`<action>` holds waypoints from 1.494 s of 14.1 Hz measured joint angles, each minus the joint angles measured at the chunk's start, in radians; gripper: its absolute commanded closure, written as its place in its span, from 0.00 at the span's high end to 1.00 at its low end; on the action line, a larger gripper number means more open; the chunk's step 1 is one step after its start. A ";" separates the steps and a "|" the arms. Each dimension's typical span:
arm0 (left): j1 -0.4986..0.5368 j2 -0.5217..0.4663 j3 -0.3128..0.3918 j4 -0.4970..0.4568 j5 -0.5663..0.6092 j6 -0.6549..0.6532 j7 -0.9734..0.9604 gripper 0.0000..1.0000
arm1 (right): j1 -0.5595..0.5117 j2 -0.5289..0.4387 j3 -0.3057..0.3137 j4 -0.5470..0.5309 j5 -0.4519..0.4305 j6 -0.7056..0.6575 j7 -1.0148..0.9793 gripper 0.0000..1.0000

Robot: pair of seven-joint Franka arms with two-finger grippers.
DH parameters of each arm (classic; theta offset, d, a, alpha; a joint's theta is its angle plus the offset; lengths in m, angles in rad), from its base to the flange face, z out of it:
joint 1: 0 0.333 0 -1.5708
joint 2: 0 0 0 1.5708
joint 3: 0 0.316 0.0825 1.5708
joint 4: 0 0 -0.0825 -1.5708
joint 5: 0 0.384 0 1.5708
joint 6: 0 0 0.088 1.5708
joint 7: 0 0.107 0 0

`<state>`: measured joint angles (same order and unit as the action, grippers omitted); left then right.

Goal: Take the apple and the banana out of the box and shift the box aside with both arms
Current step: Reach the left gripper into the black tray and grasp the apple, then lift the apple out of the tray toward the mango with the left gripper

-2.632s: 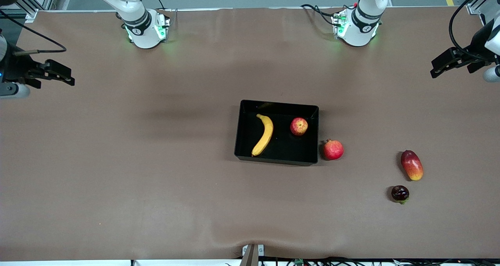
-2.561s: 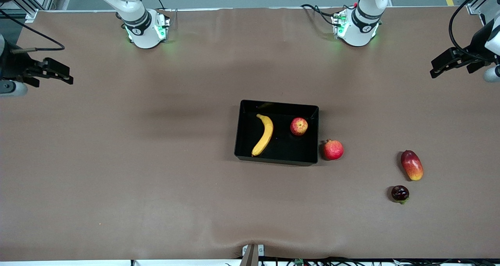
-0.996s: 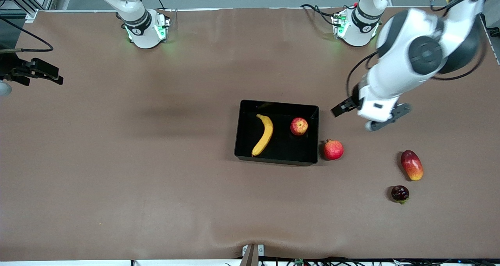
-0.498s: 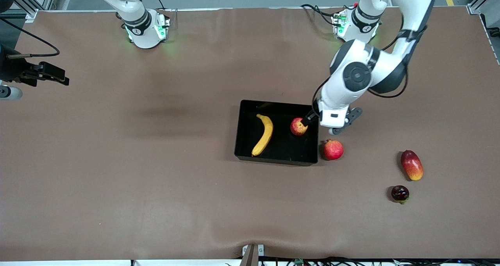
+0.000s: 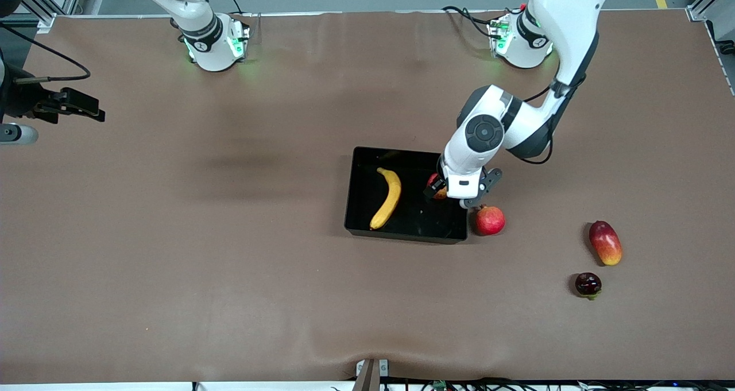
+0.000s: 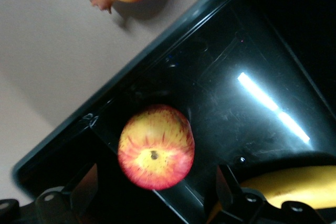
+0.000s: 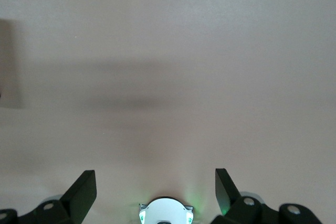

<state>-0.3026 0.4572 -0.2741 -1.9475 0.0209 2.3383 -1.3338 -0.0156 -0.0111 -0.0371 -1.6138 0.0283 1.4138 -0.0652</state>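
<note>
Banana (image 5: 387, 198), long, curved and yellow, lies in my glossy black box (image 5: 405, 235) beside the red-and-yellow-streaked apple (image 6: 156, 146), my left gripper (image 5: 434, 188) hanging spread wide over that apple while the right gripper (image 5: 86, 105) waits, fingers apart, over the table's right-arm end.

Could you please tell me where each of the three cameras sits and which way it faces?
Front view: high across the table, facing both arm bases; shows the left gripper over the glossy black plastic tray, the right gripper waiting.
Left wrist view: looks down at the small red-yellow apple between open fingers.
Right wrist view: bare brown table, open fingers, its own base.
Shared: front and left wrist views show tray, apple, yellow banana.
</note>
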 measured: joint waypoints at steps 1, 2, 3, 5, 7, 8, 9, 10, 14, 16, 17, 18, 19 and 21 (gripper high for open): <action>0.000 0.014 0.001 0.000 0.000 0.015 0.000 1.00 | 0.000 0.000 0.000 0.000 0.000 0.003 0.001 1.00; 0.000 0.028 0.001 0.001 0.000 0.027 0.000 1.00 | -0.001 0.000 -0.001 0.000 0.000 0.012 0.002 1.00; -0.001 0.042 0.001 0.001 0.000 0.037 0.000 1.00 | -0.005 0.000 -0.003 -0.001 0.000 0.022 0.003 1.00; -0.002 0.069 0.001 0.002 0.000 0.061 0.000 0.92 | -0.026 0.002 -0.004 -0.002 0.000 0.025 0.002 1.00; -0.003 0.089 0.001 0.003 0.000 0.076 0.000 0.07 | -0.037 0.003 -0.006 -0.004 0.001 0.012 0.001 1.00; -0.003 0.092 0.001 0.005 0.000 0.077 0.000 0.00 | -0.037 0.003 -0.005 -0.004 0.006 0.001 0.001 1.00; -0.003 0.091 0.001 0.008 0.000 0.077 0.000 0.00 | -0.036 0.004 -0.001 -0.005 0.014 -0.013 0.001 1.00; -0.003 0.090 0.001 0.017 0.000 0.077 0.000 0.00 | -0.032 0.004 0.004 -0.005 0.018 -0.025 0.001 1.00; 0.000 0.046 0.005 0.142 0.002 -0.059 0.000 0.00 | -0.027 0.020 0.010 -0.009 0.020 -0.042 0.003 1.00; 0.011 0.004 0.011 0.266 0.013 -0.221 0.023 0.00 | -0.027 0.034 0.010 -0.009 0.020 -0.044 0.003 1.00; 0.027 -0.018 0.014 0.320 0.023 -0.297 0.055 0.00 | -0.027 0.036 0.009 -0.008 0.020 -0.049 0.003 1.00; 0.056 -0.040 0.017 0.359 0.030 -0.362 0.109 0.00 | -0.027 0.035 0.008 -0.006 0.022 -0.060 0.003 1.00; 0.096 -0.061 0.018 0.378 0.033 -0.409 0.179 0.00 | -0.027 0.034 0.008 0.001 0.025 -0.069 0.003 1.00; 0.196 -0.083 0.021 0.379 0.034 -0.477 0.332 0.00 | -0.028 0.030 0.007 0.009 0.026 -0.077 0.003 1.00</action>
<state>-0.1069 0.3745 -0.2534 -1.5690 0.0548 1.8614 -1.0019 -0.0431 0.0191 -0.0300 -1.6049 0.0548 1.3367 -0.0626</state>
